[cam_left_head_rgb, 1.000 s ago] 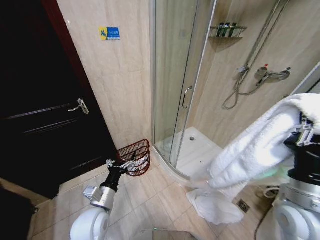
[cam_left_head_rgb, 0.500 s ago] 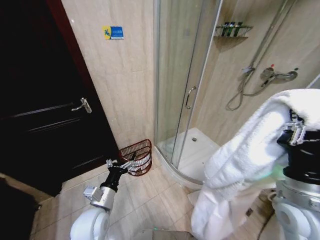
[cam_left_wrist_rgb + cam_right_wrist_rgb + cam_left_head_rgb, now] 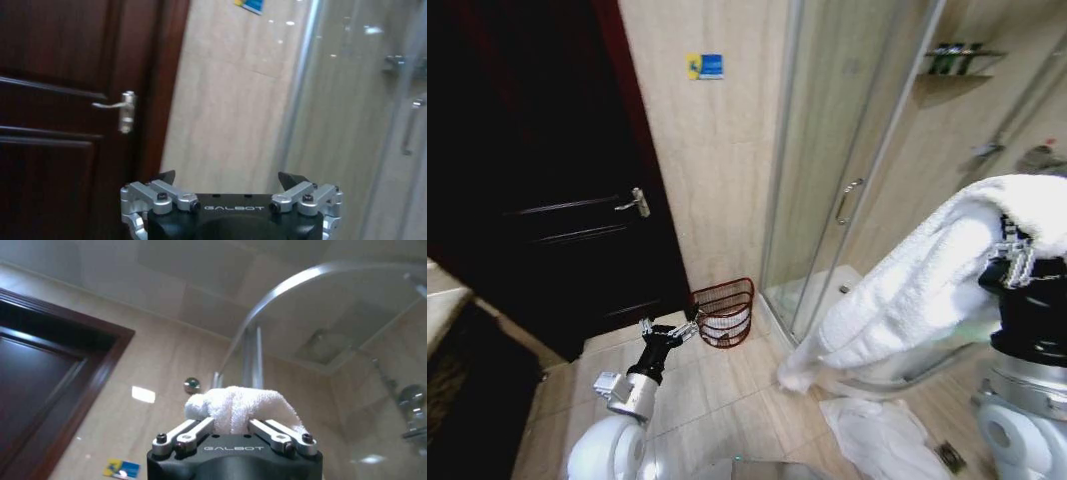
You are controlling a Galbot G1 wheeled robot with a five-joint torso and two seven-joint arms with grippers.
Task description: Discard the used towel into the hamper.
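Bathroom: right tool (image 3: 230, 432) grips towel (image 3: 927, 290).

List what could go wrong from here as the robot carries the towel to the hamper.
1. The towel is pinched by a small bunch in the right gripper; most of it hangs free, so it may slip out.
2. Its low end dangles near the floor and could drag or snag on the shower door.
3. The hamper is small and sits against the wall beside the shower; a long towel may drape over its rim. The open left gripper hovers close and could knock it.
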